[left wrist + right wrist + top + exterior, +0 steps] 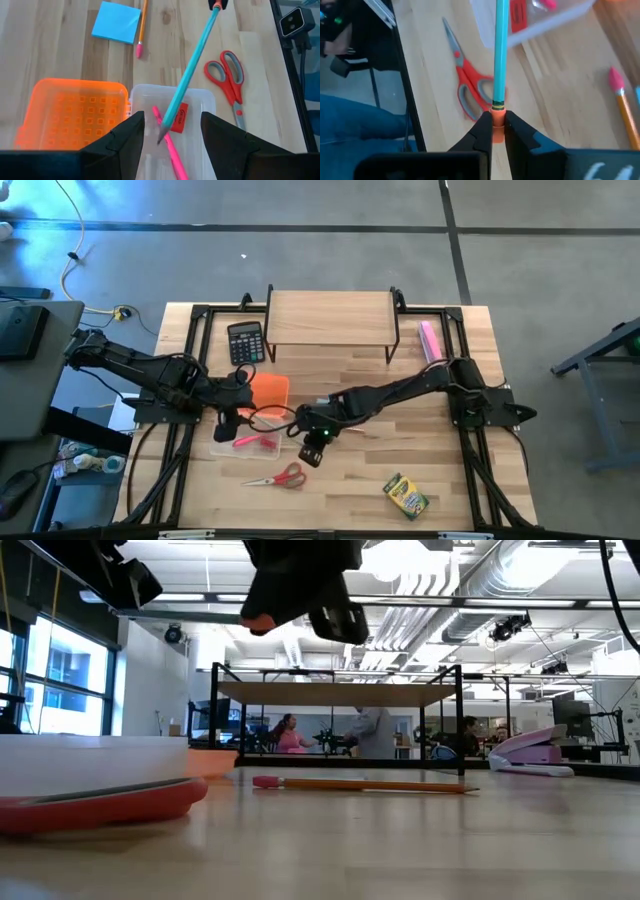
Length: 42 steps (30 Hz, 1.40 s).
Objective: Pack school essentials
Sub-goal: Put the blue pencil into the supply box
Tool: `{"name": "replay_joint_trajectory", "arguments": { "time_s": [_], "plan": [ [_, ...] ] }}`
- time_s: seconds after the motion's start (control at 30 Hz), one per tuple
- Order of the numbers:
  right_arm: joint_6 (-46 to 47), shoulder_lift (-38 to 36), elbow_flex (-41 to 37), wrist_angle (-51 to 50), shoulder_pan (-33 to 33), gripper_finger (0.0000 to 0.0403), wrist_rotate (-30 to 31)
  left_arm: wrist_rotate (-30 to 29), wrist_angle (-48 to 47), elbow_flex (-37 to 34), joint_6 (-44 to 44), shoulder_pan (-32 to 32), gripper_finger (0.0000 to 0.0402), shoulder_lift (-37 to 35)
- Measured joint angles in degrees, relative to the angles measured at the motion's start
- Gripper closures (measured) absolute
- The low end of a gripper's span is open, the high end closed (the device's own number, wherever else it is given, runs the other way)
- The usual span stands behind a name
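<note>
Teal wooden pencil (pixel 500 55) with an orange eraser end is clamped between my right pincer's (pixel 498 131) 2 fingers, tip in the air between my left pincer's open fingers, above the clear plastic case (pixel 200 97), which holds a pink pen (pixel 170 145) and a small red eraser (pixel 179 118). My left pincer (pixel 171 132) hangs spread over that case. Red-handled scissors (pixel 280 476) lie beside it; the yellow-green crayon box (pixel 405 496) sits apart
</note>
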Motion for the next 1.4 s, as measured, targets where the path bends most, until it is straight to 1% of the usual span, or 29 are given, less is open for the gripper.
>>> {"name": "replay_joint_trajectory", "arguments": {
  "time_s": [0.2,0.37,0.57,1.13,1.27,1.4],
  "plan": [
    [-0.85,0.00,0.00,4.93,-1.00,0.0383,-0.57,0.02,0.30,0.00,1.44,0.02,0.0216,0.02],
    [-1.24,0.00,0.00,5.12,-1.59,0.0383,-1.46,0.76,0.56,0.00,1.91,-0.02,0.0223,0.00],
    [-1.77,0.00,0.00,5.17,-2.02,0.0382,-1.42,3.80,3.25,0.00,1.93,-0.02,0.0255,0.00],
    [-3.25,0.00,0.00,4.80,-2.11,0.0382,-1.14,4.43,3.23,0.00,2.08,-0.03,0.0368,0.00],
    [-3.31,0.00,0.00,4.65,-2.11,0.0382,-1.06,4.59,3.21,0.00,2.10,-0.07,0.0380,0.00],
    [-3.47,0.00,0.00,4.69,-2.11,0.0380,-0.92,4.57,3.18,0.00,1.70,-0.07,0.0378,0.00]
  ]
}}
